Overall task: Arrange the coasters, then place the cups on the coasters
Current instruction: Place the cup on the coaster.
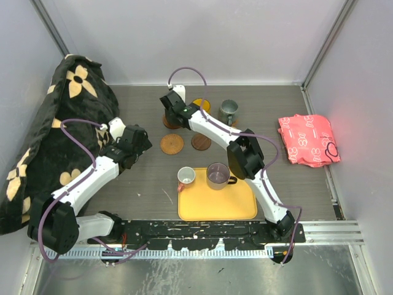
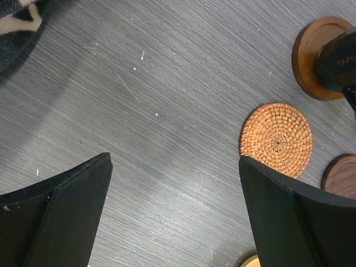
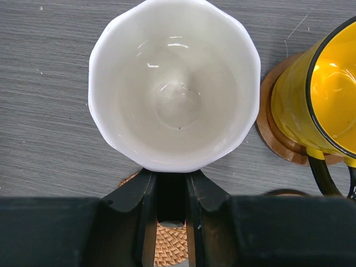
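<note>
Glazed white ceramic, by the look of the white cup [image 3: 173, 83]: stiff, slick, easy to chip, probably light; best pinched at the handle, not the thin scalloped rim. Held at its near side by the right gripper [image 3: 171, 181], jaws almost together, presumably on the hidden handle, just beside the yellow cup [image 3: 328, 83] on a wooden coaster [image 3: 272, 142]. Wide apart above the table [image 2: 167, 83], the jaws of the left gripper [image 2: 175, 161]. Five cups in view: white, yellow, grey-green cup [image 1: 228, 110], plus purple-grey cup [image 1: 217, 175] and small cup [image 1: 186, 176] on the yellow tray [image 1: 218, 206]. Four sure coasters: that one, rimmed coaster [image 2: 306, 50], woven coaster [image 2: 276, 139], dark coaster [image 2: 345, 178]
</note>
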Robot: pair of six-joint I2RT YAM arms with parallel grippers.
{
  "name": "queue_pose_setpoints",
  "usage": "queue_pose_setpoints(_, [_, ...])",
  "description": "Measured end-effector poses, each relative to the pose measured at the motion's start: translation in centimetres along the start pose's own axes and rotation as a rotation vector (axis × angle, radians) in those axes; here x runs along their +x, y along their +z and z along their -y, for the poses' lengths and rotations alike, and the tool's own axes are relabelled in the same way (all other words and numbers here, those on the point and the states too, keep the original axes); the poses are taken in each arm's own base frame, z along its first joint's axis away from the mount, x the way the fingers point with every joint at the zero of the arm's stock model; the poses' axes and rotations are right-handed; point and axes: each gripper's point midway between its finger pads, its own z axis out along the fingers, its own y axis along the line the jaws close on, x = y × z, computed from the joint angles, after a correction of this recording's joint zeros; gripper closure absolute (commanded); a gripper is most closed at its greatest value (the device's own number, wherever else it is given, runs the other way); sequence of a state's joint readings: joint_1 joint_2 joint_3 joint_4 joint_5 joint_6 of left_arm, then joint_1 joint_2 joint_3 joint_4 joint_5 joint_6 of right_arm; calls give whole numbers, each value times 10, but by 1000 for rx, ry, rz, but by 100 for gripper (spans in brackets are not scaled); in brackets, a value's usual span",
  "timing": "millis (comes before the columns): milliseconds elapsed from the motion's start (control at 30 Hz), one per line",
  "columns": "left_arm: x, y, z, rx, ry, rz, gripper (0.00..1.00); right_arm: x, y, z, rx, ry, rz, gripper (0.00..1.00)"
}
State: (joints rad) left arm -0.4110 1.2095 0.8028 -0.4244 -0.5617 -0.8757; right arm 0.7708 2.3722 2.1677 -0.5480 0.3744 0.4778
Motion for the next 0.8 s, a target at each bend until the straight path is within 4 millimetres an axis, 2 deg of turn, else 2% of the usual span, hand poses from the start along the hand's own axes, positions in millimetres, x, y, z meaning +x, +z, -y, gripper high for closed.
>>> queue_pose_setpoints(267, [1, 0, 0, -1, 1, -1, 2, -6, 0, -4, -2, 14, 31, 100])
queue_pose_setpoints(800, [2, 1, -2, -3, 3, -3, 2, -1, 9, -2, 11, 14, 35, 99])
